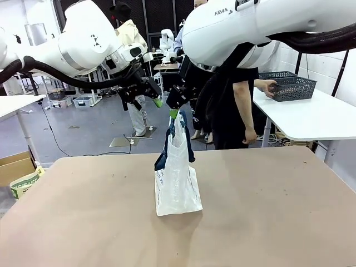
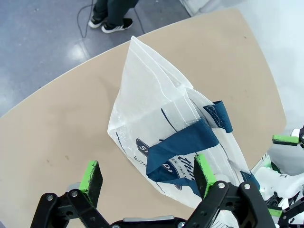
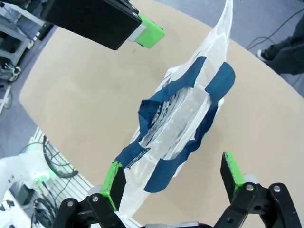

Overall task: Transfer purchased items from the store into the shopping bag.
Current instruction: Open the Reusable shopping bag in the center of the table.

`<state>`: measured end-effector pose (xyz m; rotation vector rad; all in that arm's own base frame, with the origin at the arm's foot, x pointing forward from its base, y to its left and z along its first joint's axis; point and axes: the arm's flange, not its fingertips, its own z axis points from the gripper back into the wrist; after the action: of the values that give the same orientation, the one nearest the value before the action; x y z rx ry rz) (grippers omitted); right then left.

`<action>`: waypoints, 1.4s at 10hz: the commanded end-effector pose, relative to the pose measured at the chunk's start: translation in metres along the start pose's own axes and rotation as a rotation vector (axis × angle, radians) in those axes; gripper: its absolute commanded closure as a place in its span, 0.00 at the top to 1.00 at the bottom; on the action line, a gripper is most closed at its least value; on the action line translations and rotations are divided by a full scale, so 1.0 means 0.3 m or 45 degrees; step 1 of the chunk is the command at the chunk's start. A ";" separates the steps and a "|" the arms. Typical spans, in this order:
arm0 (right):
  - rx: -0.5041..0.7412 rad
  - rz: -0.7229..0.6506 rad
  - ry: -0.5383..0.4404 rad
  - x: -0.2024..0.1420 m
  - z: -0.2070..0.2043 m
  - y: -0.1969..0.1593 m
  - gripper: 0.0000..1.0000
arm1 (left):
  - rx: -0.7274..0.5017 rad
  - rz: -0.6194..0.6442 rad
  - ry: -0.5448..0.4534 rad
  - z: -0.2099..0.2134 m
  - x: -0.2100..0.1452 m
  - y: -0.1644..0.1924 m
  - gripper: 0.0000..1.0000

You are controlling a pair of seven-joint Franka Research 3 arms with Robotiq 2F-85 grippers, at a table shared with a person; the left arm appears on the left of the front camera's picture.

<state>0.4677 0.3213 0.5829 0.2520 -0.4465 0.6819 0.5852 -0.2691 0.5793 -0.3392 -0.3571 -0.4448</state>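
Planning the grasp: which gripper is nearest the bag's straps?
The right gripper: its green pad hangs just above the translucent whitish plastic bag's navy strap handles; the left gripper sits higher, off to one side.

The letters "FRAN" are printed in dark on the white shell of the right arm (image 1: 245, 25). The rest of that word cannot be seen.

Navy letters are printed on the side of the shopping bag (image 2: 152, 104). In the left wrist view, the bits "WITH" and "ER THAN" can just be made out under a navy oval mark. Some of the other letters are covered by a navy strap (image 2: 183, 142). In the front view the bag's print is too small to be read. In the right wrist view it is crumpled and cannot be read.

Green print is seen on a box (image 1: 25, 182) at the left, but it is too blurred to be read.
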 end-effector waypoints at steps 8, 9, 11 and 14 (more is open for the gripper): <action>-0.022 -0.092 0.123 -0.061 -0.092 -0.048 1.00 | -0.032 0.002 0.016 -0.007 0.072 -0.037 1.00; -0.039 -0.112 0.125 -0.068 -0.097 -0.058 1.00 | -0.039 -0.011 0.028 -0.014 0.095 -0.060 1.00; -0.049 -0.124 0.129 -0.071 -0.101 -0.075 1.00 | -0.044 0.021 0.159 -0.054 0.143 -0.104 1.00; -0.021 -0.127 0.136 -0.076 -0.111 -0.086 1.00 | -0.054 0.122 0.206 -0.125 0.156 -0.101 1.00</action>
<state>0.4833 0.3050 0.5455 0.2268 -0.3473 0.6029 0.6069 -0.3208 0.5652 -0.3647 -0.1892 -0.4332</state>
